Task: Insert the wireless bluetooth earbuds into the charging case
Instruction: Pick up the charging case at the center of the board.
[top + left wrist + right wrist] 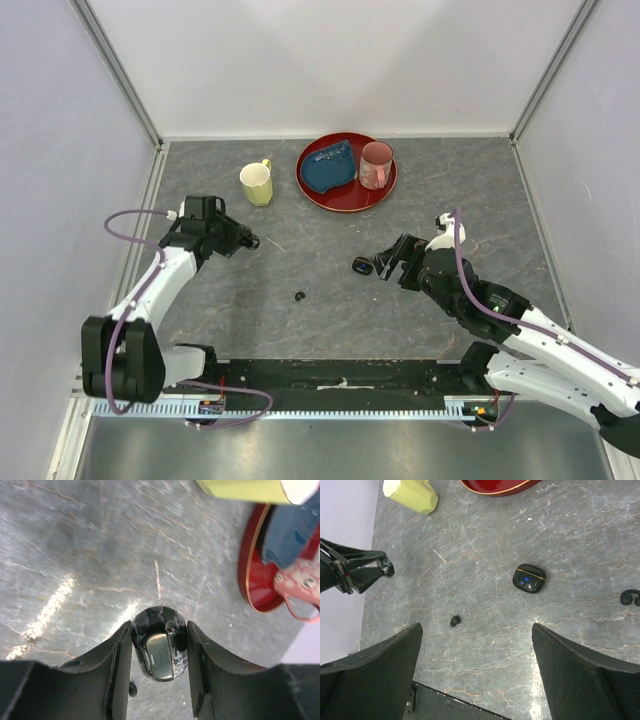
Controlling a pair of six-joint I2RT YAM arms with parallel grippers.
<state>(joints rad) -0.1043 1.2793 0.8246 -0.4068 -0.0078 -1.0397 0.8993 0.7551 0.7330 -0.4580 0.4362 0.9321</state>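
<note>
As left tool clamps, rounded black object between fingers

Yellow mug stood just beyond the left gripper; red plate, farther to its right, carried blue pouch and pink mug.

The left arm and the right arm have white tubes with black joints. Each arm has a black base. A thin purple cable loops along each one. The left tool and the right tool are black, with two thick, curved fingers each.
</note>
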